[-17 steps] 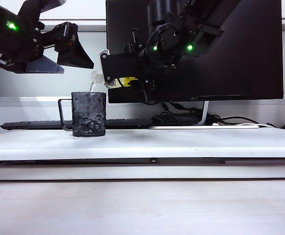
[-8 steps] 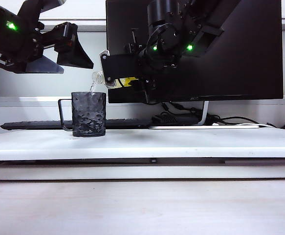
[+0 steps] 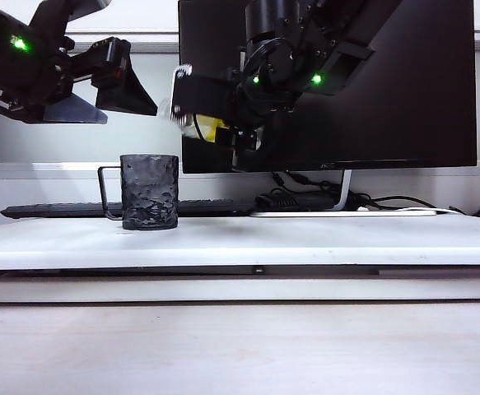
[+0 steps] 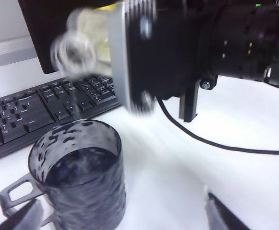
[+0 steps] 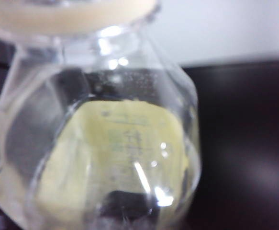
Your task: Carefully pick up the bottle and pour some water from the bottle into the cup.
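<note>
The dark dimpled cup (image 3: pixel 149 191) stands on the white table, its wire handle pointing left. My right gripper (image 3: pixel 198 111) is shut on the clear bottle (image 3: pixel 192 122) with the yellow label, held tilted and motion-blurred above and to the right of the cup. In the left wrist view the bottle's open mouth (image 4: pixel 76 48) hangs over the cup (image 4: pixel 77 177). A faint thread of water (image 4: pixel 77 103) runs down to it, and liquid lies inside. The bottle (image 5: pixel 115 158) fills the right wrist view. My left gripper (image 3: pixel 131 113) hovers open, up and left of the cup, empty.
A black monitor (image 3: pixel 371 82) stands behind the right arm, with a black keyboard (image 3: pixel 58 210) and cables (image 3: pixel 305 197) at the back of the table. The table's front edge (image 3: pixel 240 263) runs across the exterior view.
The right wrist has rolled and the bottle's neck has swung upward. The stream seen falling into the cup earlier no longer shows in the exterior view. The left arm and the cup have not moved.
</note>
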`<state>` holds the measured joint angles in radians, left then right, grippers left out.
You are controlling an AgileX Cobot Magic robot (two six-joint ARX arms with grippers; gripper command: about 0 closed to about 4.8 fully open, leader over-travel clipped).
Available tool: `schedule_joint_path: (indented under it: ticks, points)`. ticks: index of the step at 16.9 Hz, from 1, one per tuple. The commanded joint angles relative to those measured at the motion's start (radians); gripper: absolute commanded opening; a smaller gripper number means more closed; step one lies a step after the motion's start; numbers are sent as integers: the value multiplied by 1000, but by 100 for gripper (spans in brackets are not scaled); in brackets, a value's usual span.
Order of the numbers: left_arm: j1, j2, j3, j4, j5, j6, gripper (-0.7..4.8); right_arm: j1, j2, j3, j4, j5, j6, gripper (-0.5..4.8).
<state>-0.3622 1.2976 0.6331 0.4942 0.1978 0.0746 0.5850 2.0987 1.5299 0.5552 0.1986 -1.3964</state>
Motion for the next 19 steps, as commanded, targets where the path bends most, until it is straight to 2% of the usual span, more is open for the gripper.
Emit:
schedule_joint_path:
  ticks: [1,5,7,10,12,16,19]
  points:
    - [2,-8,2,14,-20,-6,479,4,-10,7,27,102,260,206]
    - [2,-57,3,38,-26,-31,479,15,-32,8,33,220,442,206]
    - [2,-92,3,46,-26,-41,479,36,-61,9,21,282,610,206]
    - [2,-150,3,46,-26,-68,479,49,-128,9,-35,277,739,197]
    - [1,-220,3,40,-26,-72,479,60,-235,9,-138,277,815,197]
    - [1,-367,3,-64,-26,-79,479,68,-467,9,-323,282,1039,197]
    - [1,-467,3,-103,-18,-113,479,66,-628,9,-502,283,1143,197]
